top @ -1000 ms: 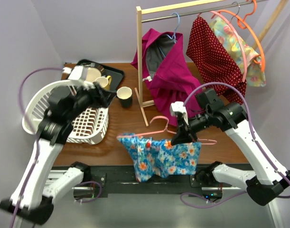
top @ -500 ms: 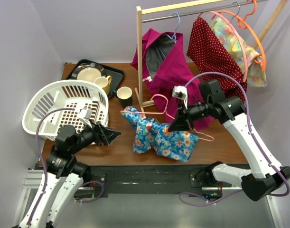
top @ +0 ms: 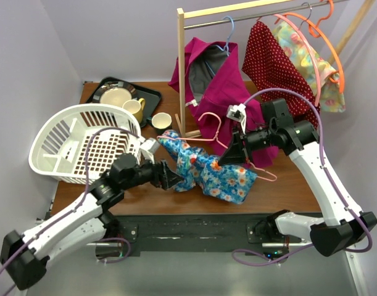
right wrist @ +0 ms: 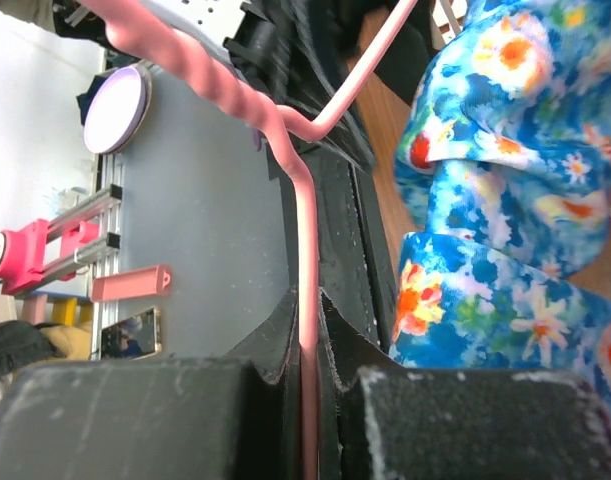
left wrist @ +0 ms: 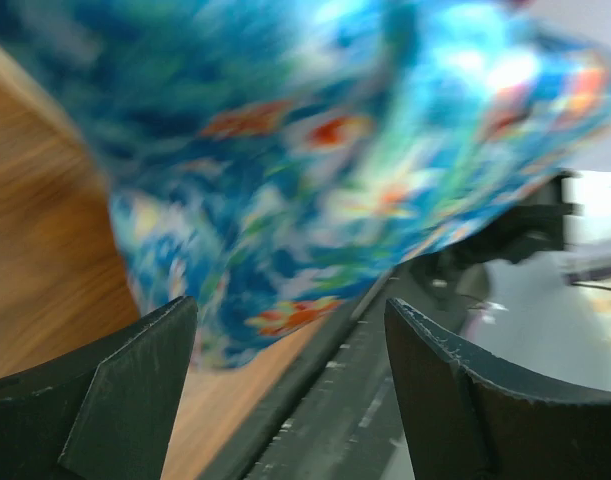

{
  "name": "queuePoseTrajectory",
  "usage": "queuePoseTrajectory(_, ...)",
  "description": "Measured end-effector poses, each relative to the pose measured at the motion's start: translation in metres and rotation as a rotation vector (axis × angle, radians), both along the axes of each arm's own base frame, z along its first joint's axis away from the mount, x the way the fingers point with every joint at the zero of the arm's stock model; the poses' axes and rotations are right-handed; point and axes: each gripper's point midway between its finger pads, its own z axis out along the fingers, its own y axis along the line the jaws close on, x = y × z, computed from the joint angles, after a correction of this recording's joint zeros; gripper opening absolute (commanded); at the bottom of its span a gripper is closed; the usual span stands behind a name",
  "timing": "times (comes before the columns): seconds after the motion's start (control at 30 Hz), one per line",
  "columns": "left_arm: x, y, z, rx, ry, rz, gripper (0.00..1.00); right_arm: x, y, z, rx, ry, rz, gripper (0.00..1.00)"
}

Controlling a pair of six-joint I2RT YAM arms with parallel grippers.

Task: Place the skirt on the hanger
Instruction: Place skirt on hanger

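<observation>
Two grippers in play: your right gripper (top: 228,161) is pinched tight on the pink hanger (top: 208,118), and your left gripper (top: 168,177) gapes wide at the 9 o'clock edge of the blue floral skirt (top: 216,176). The skirt's hanging from the hanger above the table (top: 281,188), with the wooden rack (top: 181,74) at its 12 o'clock.
</observation>
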Motion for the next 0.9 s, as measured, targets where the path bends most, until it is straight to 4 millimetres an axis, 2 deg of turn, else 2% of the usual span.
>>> queuePoseTrajectory(0.07,0.007,-0.001,-0.014,0.048,0.010,0.027,0.80,0.000,0.000,0.000,0.002,0.000,-0.002,0.00)
queuePoseTrajectory(0.13,0.016,0.000,-0.018,0.068,-0.007,0.059,0.80,0.002,0.000,0.001,0.003,-0.001,-0.006,0.00)
queuePoseTrajectory(0.3,0.033,0.003,-0.011,0.078,-0.081,0.116,0.81,0.003,-0.001,0.003,0.009,-0.004,-0.014,0.00)
queuePoseTrajectory(0.37,0.035,0.003,-0.001,0.059,-0.123,0.119,0.84,0.002,-0.002,0.004,0.014,-0.007,-0.013,0.00)
queuePoseTrajectory(0.5,0.028,0.009,0.036,-0.021,-0.242,0.112,0.90,0.000,-0.002,0.008,0.028,-0.013,-0.008,0.00)
queuePoseTrajectory(0.53,0.027,0.010,0.041,-0.030,-0.259,0.112,0.91,-0.001,-0.002,0.008,0.031,-0.015,-0.007,0.00)
queuePoseTrajectory(0.57,0.023,0.014,0.054,-0.060,-0.298,0.114,0.91,-0.001,-0.003,0.009,0.033,-0.016,-0.007,0.00)
queuePoseTrajectory(0.67,0.019,0.020,0.070,-0.087,-0.341,0.127,0.88,-0.003,-0.003,0.010,0.035,-0.022,-0.005,0.00)
queuePoseTrajectory(0.73,0.021,0.024,0.070,-0.071,-0.338,0.148,0.84,-0.003,-0.003,0.010,0.037,-0.026,-0.003,0.00)
queuePoseTrajectory(0.9,0.028,0.035,0.054,-0.014,-0.294,0.192,0.79,-0.004,-0.004,0.010,0.036,-0.028,-0.001,0.00)
